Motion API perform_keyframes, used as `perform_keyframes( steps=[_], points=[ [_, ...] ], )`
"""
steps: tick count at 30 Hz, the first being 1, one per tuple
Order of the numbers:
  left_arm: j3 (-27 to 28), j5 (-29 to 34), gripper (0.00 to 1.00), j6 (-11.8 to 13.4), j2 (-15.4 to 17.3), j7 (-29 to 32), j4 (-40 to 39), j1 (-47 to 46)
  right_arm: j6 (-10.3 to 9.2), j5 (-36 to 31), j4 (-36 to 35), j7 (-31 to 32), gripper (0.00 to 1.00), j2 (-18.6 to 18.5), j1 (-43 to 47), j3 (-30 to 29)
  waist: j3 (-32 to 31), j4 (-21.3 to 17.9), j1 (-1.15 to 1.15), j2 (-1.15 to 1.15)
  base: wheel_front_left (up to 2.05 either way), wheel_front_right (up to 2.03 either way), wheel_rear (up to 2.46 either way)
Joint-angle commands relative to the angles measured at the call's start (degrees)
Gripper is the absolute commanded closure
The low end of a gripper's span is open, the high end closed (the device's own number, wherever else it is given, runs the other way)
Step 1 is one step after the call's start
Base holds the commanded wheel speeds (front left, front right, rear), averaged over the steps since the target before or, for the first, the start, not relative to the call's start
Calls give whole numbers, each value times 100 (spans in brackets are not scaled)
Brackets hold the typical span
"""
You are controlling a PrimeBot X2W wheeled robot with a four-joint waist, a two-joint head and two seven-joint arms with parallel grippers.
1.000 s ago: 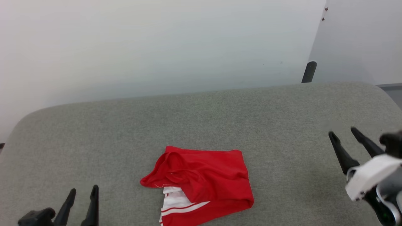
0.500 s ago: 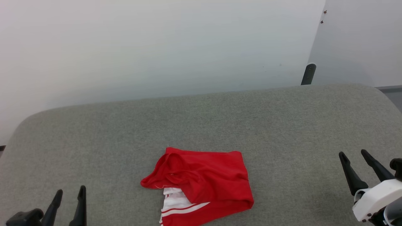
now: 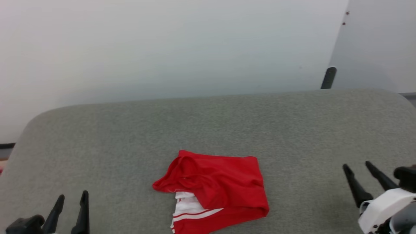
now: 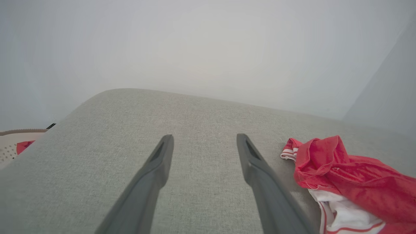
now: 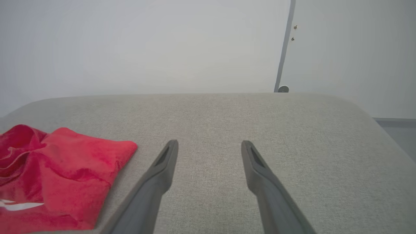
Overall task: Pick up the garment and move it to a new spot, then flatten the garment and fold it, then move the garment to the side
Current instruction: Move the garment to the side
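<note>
- The red shirt (image 3: 213, 188) is folded into a loose packet, with a white, red-striped part poking out under its near left corner. It lies on the grey padded table (image 3: 208, 123) between the two claws, well apart from both, and its near edge runs off the bottom of the head view.
- The left claw (image 3: 73, 195) hangs released, fingers spread, holding nothing. The red shirt lies to its right, and the claw's body is cut off by the frame's lower edge.
- The right claw (image 3: 356, 164) is likewise released and empty, with the red shirt off to its left. Its white wrist is cropped at the corner.
- Left of the left claw, past the table's rim, we see a pale perforated thing (image 4: 9, 146) with a red patch. It looks like a basket.
- A dark post (image 3: 328, 77) rises far ahead of the right claw, its foot hidden behind the table.
- Against a second ago, the whole head view has slid a little, so the camera has moved. The red shirt keeps its shape and place.
- The right claw has sunk lower toward the table, and the left claw has shifted outward, away from the red shirt. Both are spread as before.
</note>
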Motion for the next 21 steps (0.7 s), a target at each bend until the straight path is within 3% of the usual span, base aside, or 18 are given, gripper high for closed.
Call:
perform_keyframes(
  steps=[1, 13, 21],
  points=[
    [9, 33, 0, -4, 11, -13, -4, -36, -5, 15, -18, 16, 0, 29, -67, 42, 33, 115, 0, 0, 0, 0, 0],
    [-184, 52, 0, 7, -99, 94, -2, -304, -5, 303, 204, 906, 0, 169, -533, 540, 260, 1099, 0, 0, 0, 0, 0],
    [-445, 68, 0, -85, -324, 110, 143, -640, -5, 564, 451, 2033, 0, 249, -821, 573, 592, 1695, 0, 0, 0, 0, 0]
  ],
)
